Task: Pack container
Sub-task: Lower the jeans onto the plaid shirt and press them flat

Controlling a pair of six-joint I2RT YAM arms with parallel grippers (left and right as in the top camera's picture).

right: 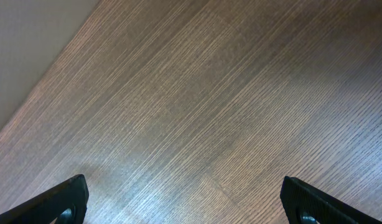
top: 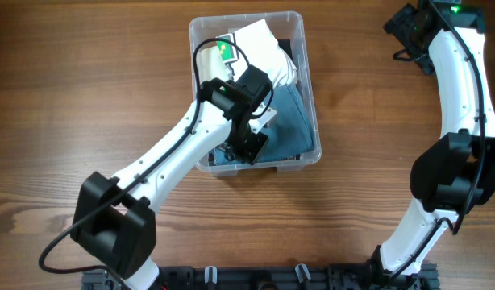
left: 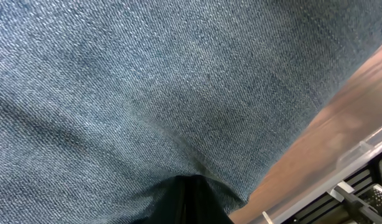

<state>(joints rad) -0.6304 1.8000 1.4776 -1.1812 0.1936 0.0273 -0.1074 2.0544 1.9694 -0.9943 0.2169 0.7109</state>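
Note:
The clear plastic container [top: 310, 97] stands on the wooden table at the upper middle. It holds a white folded item [top: 268, 50], a small green item [top: 225, 50] and a blue denim cloth [top: 294, 121]. My left gripper [top: 251, 145] is down inside the container's near end, over the denim. In the left wrist view the denim cloth [left: 147, 81] fills the frame and puckers around my shut black fingers [left: 194, 199]. The container's clear wall [left: 363, 148] shows at the lower right. My right gripper [top: 405, 32] is open and empty [right: 191, 202] at the far right, above bare table.
The right arm curves along the table's right edge [top: 461, 121]. The left arm reaches diagonally from the front left base [top: 114, 221] into the container. Black mounting hardware [top: 255, 278] runs along the front edge.

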